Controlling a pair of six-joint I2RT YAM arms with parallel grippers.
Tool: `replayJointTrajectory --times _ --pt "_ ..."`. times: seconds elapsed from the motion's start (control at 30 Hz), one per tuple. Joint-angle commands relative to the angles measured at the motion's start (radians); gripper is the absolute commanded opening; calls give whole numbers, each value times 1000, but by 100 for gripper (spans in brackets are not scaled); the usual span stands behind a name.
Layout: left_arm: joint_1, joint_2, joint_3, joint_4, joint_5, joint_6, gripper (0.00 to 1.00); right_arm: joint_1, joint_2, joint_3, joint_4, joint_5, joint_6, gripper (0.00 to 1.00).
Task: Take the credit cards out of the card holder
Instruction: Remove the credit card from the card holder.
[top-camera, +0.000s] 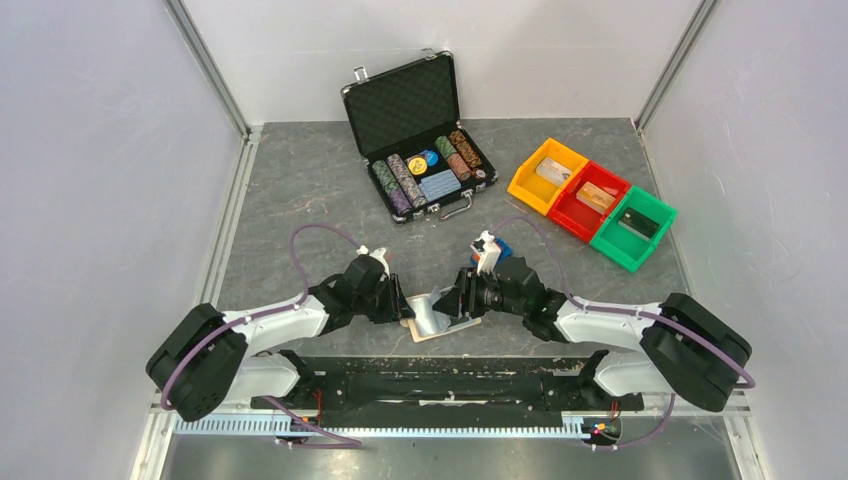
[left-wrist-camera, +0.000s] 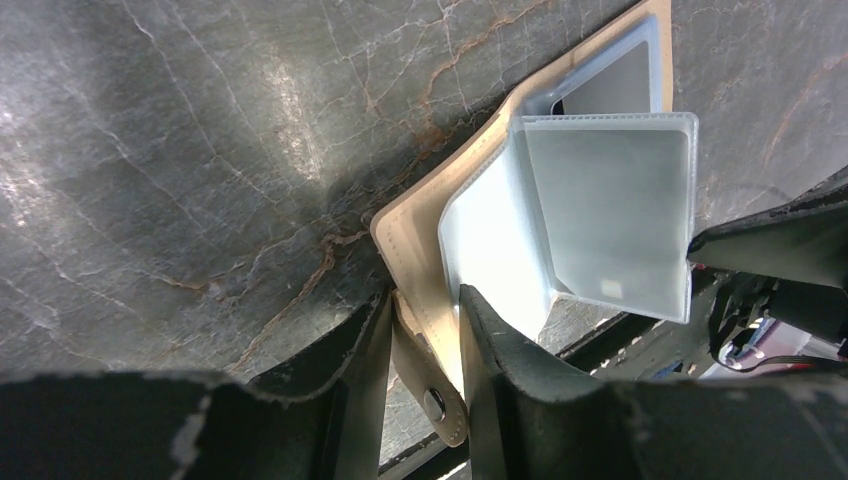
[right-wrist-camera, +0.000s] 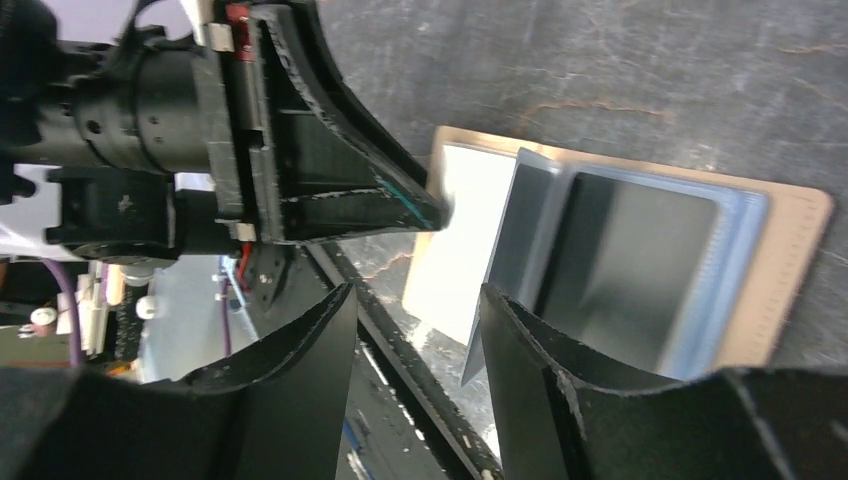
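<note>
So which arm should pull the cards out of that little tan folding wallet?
Right. The right gripper is open at the clear card sleeves; the left gripper clamps the tan folding card holder.

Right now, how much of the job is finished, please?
Done: the card holder lies open. In hand: the left end effector pinches its tan edge; the right end effector is open at a raised sleeve. Left: pulling out any credit cards still inside; the sleeves in view look empty.

Grey veined tabletop (top-camera: 300, 200), pale walls (top-camera: 100, 150), even light
</note>
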Motion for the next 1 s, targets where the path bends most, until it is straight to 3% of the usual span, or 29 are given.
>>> replayJointTrajectory --times 0.0,0.17,0.67,0.97 --pt "-1 -11 -13 63 30 -37 38 7 28 -18 146 -74 55 51" --pt "-1 -23 -7 58 32 -52 40 12 82 -7 217 -110 95 50" --pt "17 -268 58 -232 -168 -157 74 20 163 19 249 -133 102 49" --pt "26 -320 105 -330 -224 -118 81 41 194 34 260 -127 104 50"
